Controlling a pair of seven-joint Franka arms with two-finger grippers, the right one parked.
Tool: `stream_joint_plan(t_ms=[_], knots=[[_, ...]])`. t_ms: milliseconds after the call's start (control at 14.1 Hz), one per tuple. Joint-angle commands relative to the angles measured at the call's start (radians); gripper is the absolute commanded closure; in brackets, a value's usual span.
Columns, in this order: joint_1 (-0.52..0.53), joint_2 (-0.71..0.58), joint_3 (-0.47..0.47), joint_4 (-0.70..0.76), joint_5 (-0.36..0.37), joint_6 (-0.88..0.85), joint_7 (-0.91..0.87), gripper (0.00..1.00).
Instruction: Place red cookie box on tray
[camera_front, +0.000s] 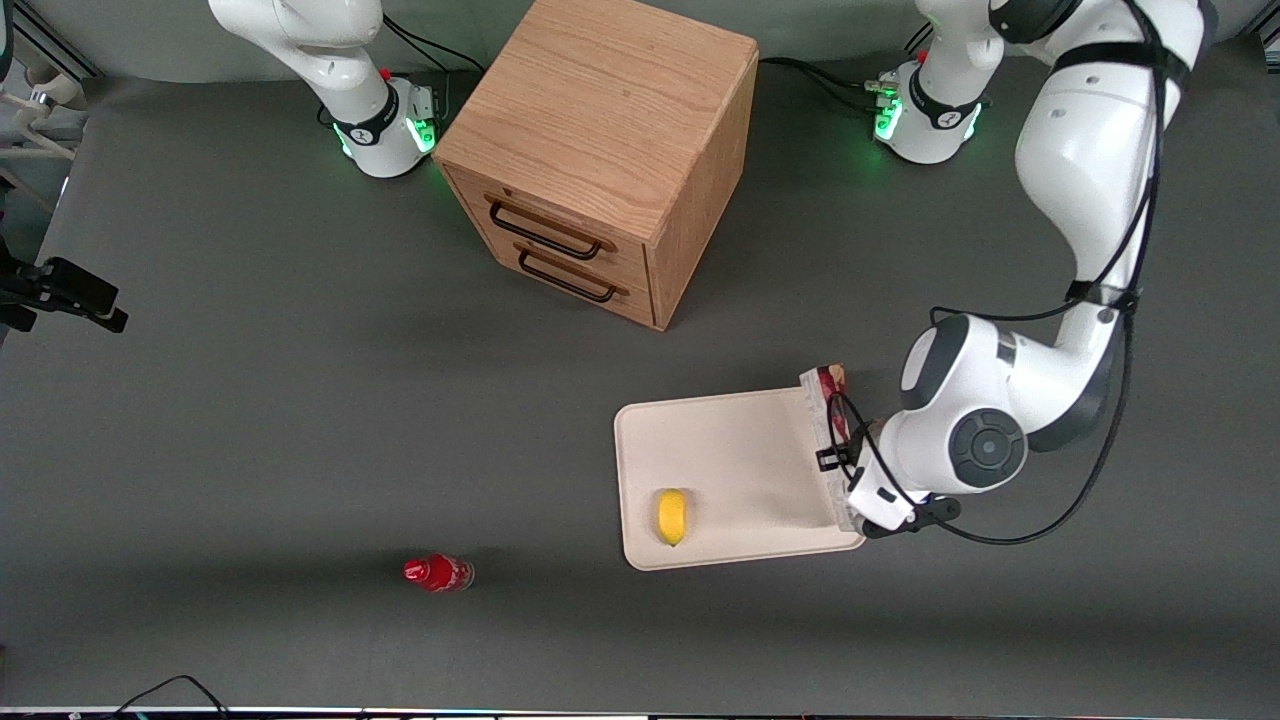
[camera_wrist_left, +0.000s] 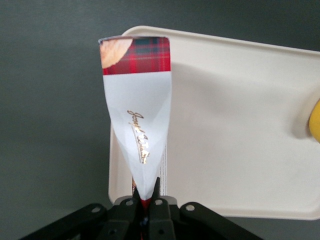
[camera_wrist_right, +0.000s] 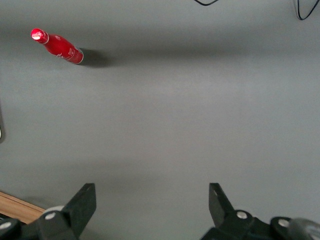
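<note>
The red cookie box (camera_wrist_left: 137, 90) is a long slim carton with a pale side and a red tartan end. My left gripper (camera_wrist_left: 147, 194) is shut on it, its black fingers pinching the narrow sides. In the front view the box (camera_front: 824, 398) runs along the short edge of the cream tray (camera_front: 740, 450) at the working arm's end, and the gripper (camera_front: 842, 462) is mostly hidden under the wrist. The box lies over the tray (camera_wrist_left: 240, 130) rim. Whether it touches the tray I cannot tell.
A yellow lemon (camera_front: 672, 516) lies on the tray near its front corner. A small red bottle (camera_front: 438, 573) lies on the grey table toward the parked arm's end. The wooden drawer cabinet (camera_front: 600, 150) stands farther from the front camera.
</note>
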Motion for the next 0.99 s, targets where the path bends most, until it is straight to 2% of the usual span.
stream_joint_plan(t_ms=[0,71,141,212,283,636,778,919], knots=[[-0.002,0.025,-0.005,0.017,0.037,0.029,0.015,0.85],[-0.002,0.034,-0.003,0.017,0.05,0.031,0.014,0.76],[-0.002,0.043,-0.003,0.017,0.07,0.035,0.008,0.73],[-0.002,0.046,-0.005,0.016,0.077,0.035,0.006,0.43],[-0.002,0.046,-0.005,0.017,0.08,0.035,0.006,0.0],[0.007,-0.01,-0.011,0.037,0.067,-0.084,-0.014,0.0],[0.007,-0.07,-0.017,0.043,0.068,-0.165,-0.096,0.0],[0.022,-0.15,-0.014,0.042,0.068,-0.277,-0.098,0.0]])
